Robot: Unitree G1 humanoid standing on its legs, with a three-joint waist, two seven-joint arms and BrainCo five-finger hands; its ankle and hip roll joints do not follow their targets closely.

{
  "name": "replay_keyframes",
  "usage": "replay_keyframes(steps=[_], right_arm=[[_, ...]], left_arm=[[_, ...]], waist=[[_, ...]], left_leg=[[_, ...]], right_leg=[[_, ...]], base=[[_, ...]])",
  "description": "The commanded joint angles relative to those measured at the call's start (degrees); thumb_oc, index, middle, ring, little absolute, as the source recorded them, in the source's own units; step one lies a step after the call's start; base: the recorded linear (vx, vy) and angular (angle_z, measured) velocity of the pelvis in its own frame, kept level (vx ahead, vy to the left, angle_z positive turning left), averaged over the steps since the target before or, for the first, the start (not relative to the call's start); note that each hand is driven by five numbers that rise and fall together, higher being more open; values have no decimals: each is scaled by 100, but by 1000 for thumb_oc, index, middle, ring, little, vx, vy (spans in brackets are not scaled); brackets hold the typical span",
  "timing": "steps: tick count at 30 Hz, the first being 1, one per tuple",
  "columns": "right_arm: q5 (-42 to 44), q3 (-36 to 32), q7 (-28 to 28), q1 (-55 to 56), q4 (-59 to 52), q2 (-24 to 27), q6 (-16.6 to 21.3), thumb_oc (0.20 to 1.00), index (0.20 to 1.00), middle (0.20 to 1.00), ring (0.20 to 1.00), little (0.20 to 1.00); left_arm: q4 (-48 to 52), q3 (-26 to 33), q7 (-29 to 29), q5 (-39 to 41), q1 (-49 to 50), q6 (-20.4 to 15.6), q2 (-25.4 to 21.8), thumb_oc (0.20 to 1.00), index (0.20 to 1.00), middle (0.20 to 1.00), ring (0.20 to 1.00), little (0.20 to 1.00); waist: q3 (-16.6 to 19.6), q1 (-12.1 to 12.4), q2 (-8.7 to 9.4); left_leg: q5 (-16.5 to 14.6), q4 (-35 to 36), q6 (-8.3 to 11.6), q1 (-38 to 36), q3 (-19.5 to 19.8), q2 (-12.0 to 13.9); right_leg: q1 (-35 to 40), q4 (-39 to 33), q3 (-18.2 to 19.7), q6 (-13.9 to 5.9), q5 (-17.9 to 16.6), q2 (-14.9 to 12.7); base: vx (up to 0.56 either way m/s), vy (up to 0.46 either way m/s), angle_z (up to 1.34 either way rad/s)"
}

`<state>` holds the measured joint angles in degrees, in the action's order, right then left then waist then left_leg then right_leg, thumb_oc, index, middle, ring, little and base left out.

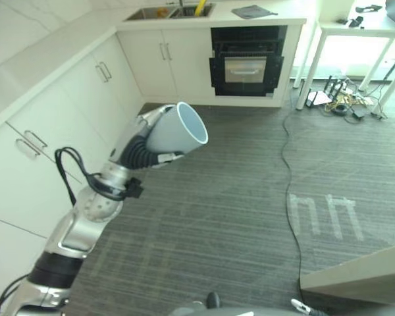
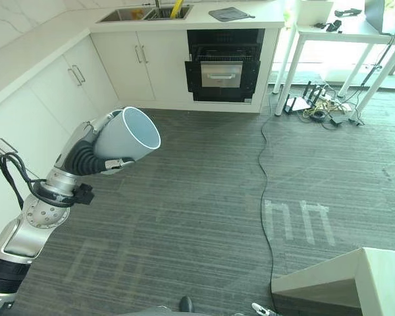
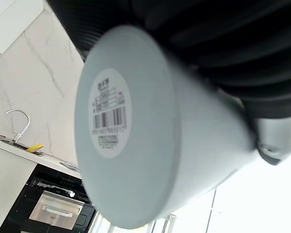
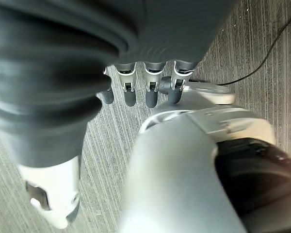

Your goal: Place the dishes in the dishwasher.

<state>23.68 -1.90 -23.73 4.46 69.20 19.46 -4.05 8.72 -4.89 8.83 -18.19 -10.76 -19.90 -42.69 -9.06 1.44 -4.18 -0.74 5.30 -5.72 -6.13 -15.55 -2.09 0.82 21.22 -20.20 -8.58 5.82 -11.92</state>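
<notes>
Your left robot hand [image 1: 145,146] is closed round a pale grey cup [image 1: 178,128], carried on its side above the floor [image 1: 237,197] with the open mouth tilted up and to the right. In the left wrist view the cup's base [image 3: 109,116] with its barcode sticker faces the camera, and the dark ribbed cover sits along the cup's wall. Your right robot hand [image 4: 140,90] hangs low over the floor, its fingers [image 4: 130,94] straight and holding nothing.

You look to be in the carrying step: the cup is picked up but not yet delivered. The dishwasher [image 1: 245,62] appears to be the dark open-fronted unit under the far surface [image 1: 250,16], beside the sink [image 1: 168,12] and well apart from the cup. Whether its rack is pulled out you cannot tell from here.

Next, you need to walk the robot closer, keep the grip firm so the cup does not roll in the fingers, and turn the wrist so the mouth faces down before lowering it in. Mind the cable [image 1: 289,171] lying across the floor on the way.
</notes>
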Motion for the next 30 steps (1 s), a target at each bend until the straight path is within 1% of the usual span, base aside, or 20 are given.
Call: replay_keyframes(steps=[1, 2, 5, 8, 11, 13, 18, 22, 23, 24, 25, 26, 27, 28, 29, 30], right_arm=[[-35, 285, -216, -101, 16, -144, 148, 1000, 1000, 1000, 1000, 1000], [74, 380, -204, -134, -10, -133, 162, 1000, 1000, 1000, 1000, 1000], [161, 374, -125, -216, 15, -104, 44, 1000, 1000, 1000, 1000, 1000], [28, 329, -115, -223, 74, -94, -15, 1000, 1000, 1000, 1000, 1000], [28, 327, -110, -188, 73, -88, -27, 1000, 1000, 1000, 1000, 1000], [55, 302, -84, -155, 94, -67, -104, 1000, 1000, 1000, 1000, 1000], [-50, 255, -101, -70, 220, -80, -29, 1000, 1000, 1000, 1000, 1000], [-107, 231, -152, -16, 260, -63, -46, 1000, 1000, 1000, 1000, 1000], [-276, 395, 11, -390, 96, 198, 136, 1000, 1000, 1000, 1000, 1000], [-97, 402, -29, -441, 81, 236, 122, 1000, 1000, 1000, 1000, 1000], [235, 404, 249, -485, 73, 222, 91, 1000, 1000, 1000, 1000, 1000], [320, 402, 390, -540, 79, 231, -6, 1000, 1000, 1000, 1000, 1000], [324, 362, 556, -574, 102, 219, -64, 1000, 1000, 1000, 1000, 1000], [258, 322, 604, -565, 150, 187, -3, 1000, 1000, 1000, 1000, 1000], [-46, 415, 625, -557, 206, 84, 222, 1000, 1000, 1000, 1000, 1000], [-147, 510, 810, -597, 199, 65, 184, 1000, 1000, 1000, 1000, 1000]], left_arm=[[-206, 80, 27, -4, -672, -132, -182, 200, 200, 200, 200, 200], [-258, 25, -53, -7, -711, -234, -193, 200, 200, 200, 200, 200], [-185, -17, -227, 24, -675, -261, -153, 200, 200, 200, 200, 200], [-52, -32, -365, 103, -638, -140, -166, 200, 200, 200, 200, 200], [19, -41, -399, 188, -624, -68, -218, 200, 200, 200, 200, 200], [32, -35, -471, 306, -622, -34, -278, 200, 200, 200, 200, 200], [108, -76, -590, 385, -628, 52, -309, 200, 200, 200, 200, 200], [190, -68, -605, 493, -607, 124, -341, 200, 200, 200, 200, 200], [-161, -374, 461, 632, -741, 556, -408, 200, 200, 200, 200, 200], [-176, -312, 384, 535, -732, 429, -390, 200, 200, 200, 200, 200], [-180, -333, 369, 442, -759, 342, -322, 200, 200, 200, 200, 200], [-191, -308, 353, 440, -739, 332, -279, 200, 200, 200, 200, 200], [-192, -294, 325, 398, -742, 374, -237, 200, 200, 200, 200, 200], [-185, -335, 378, 387, -764, 411, -203, 200, 200, 200, 200, 200], [-204, -356, 439, 456, -768, 415, -161, 200, 200, 200, 200, 200], [-213, -331, 437, 489, -733, 376, -122, 200, 200, 200, 200, 200]], waist=[[-161, -43, 184], [-153, -50, 214], [-57, 4, 253], [53, 24, 261], [101, 3, 274], [127, -26, 279], [161, -68, 263], [183, -107, 240], [-167, -240, 359], [-175, -210, 339], [-163, -227, 307], [-157, -218, 275], [-112, -231, 235], [-91, -264, 195], [-72, -266, 171], [-55, -237, 202]], left_leg=[[-521, -33, 418, -207, 517, 159], [-489, -30, 465, -203, 505, 236], [-463, -30, 576, -205, 448, 318], [-470, -30, 631, -218, 381, 346], [-455, -30, 649, -189, 353, 344], [-466, -30, 675, -193, 317, 346], [-474, -30, 681, -201, 317, 351], [-479, -30, 701, -218, 325, 348], [-601, -1214, 859, 208, 376, 589], [-469, -1210, 901, 390, 215, 609], [-422, -1103, 932, 356, 213, 655], [-411, -1008, 917, 297, 339, 613], [-350, -872, 916, 258, 379, 608], [-321, -799, 945, 217, 346, 644], [-462, -972, 919, 206, 507, 564], [-651, -1339, 853, 318, 592, 444]], right_leg=[[-376, -356, 167, -240, -470, -209], [-144, -866, 171, -233, -333, -70], [236, -1544, 74, -212, -256, 67], [486, -1936, 54, -197, -275, 137], [549, -2153, 107, -174, -335, 203], [621, -2316, 144, -162, -376, 255], [659, -2372, 216, -139, -353, 304], [717, -2455, 279, -104, -329, 363], [603, -2360, 985, 151, -367, 643], [667, -2429, 897, 200, -335, 677], [678, -2411, 791, 220, -260, 694], [654, -2350, 801, 238, -211, 714], [592, -2301, 799, 261, -187, 730], [586, -2260, 756, 294, -124, 752], [599, -2173, 820, 351, -27, 761], [581, -2095, 893, 392, 28, 737]], base=[[34, -155, 44], [64, -165, 48], [105, -144, 27], [122, -61, -7], [58, -49, -21], [74, -72, -12], [52, -47, -14], [51, -23, 1], [25, -98, 0], [12, -151, -19], [15, -168, -22], [36, -105, 0], [48, -69, 9], [95, -97, 14], [138, -84, -9], [140, -77, 0]])
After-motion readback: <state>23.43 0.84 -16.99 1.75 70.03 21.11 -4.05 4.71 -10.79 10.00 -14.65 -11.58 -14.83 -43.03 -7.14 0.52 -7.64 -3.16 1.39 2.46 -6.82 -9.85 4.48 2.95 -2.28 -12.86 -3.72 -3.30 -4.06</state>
